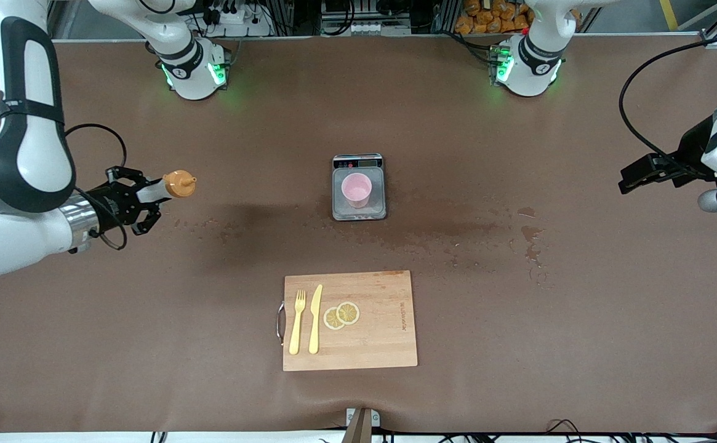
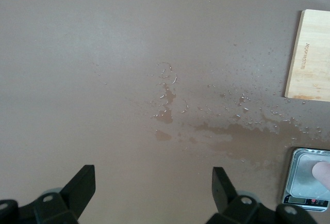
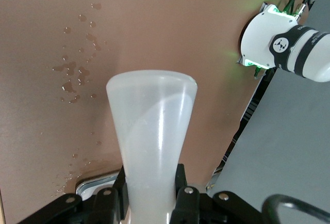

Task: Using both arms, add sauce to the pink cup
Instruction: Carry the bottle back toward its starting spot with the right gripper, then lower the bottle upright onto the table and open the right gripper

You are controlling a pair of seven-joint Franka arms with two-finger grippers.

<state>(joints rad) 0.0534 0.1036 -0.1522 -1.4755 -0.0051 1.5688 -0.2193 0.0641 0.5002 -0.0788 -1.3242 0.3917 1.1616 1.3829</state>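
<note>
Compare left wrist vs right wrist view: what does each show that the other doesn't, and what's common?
Left wrist only: the open left gripper over bare wet table, a corner of the cutting board, and the pink cup on the scale.

Right wrist only: the right gripper shut on the sauce bottle, and an arm's base lit green.

Both: the brown table with splashed liquid. A metal edge at the right wrist view's rim may be the scale; I cannot tell.

Brown table (image 1: pixel 518 320), scale (image 1: pixel 359 187), cutting board (image 1: pixel 370 344), wet patches (image 1: pixel 530 237)
</note>
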